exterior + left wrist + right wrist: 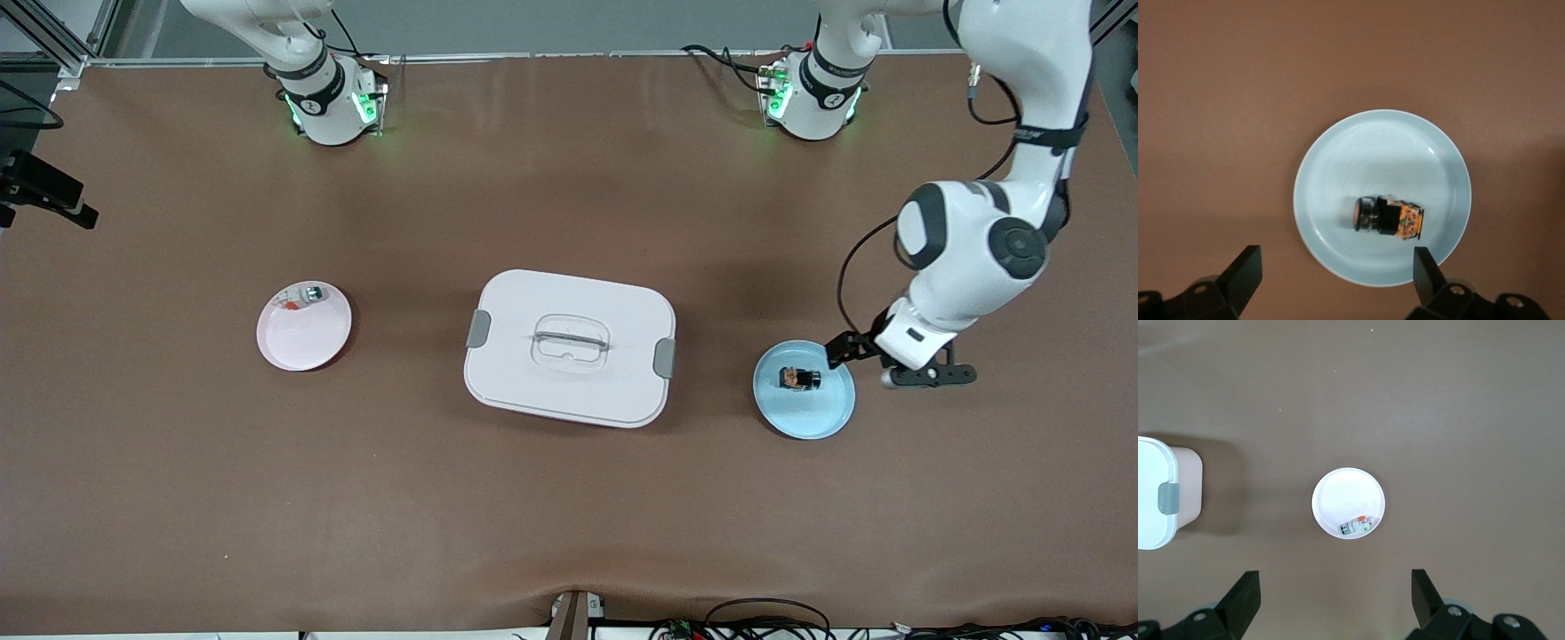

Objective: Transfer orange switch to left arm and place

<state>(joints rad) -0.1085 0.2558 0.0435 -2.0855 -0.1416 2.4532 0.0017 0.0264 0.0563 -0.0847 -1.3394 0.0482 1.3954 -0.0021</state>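
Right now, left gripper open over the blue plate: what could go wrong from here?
1. The orange switch lies on its side, off-centre on the blue plate; the open left gripper could nudge it or hit the rim.
2. The box sits between both plates, so a low carry toward the pink plate could hit it.

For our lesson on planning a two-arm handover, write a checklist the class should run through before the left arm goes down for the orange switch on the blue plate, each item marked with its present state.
1. Orange switch lies on its side in the blue plate: ok.
2. Left gripper has its jaws open wide: ok.
3. Left gripper centred over the switch: not ok; in the front view it hangs over the plate's rim toward the left arm's end of the table.
4. Box stands between the blue plate and the pink plate, lid on: ok, plan a path around or above it.
5. Right gripper open, high above the pink plate: ok.
6. Pink plate free: not ok, a small whitish part lies in it.
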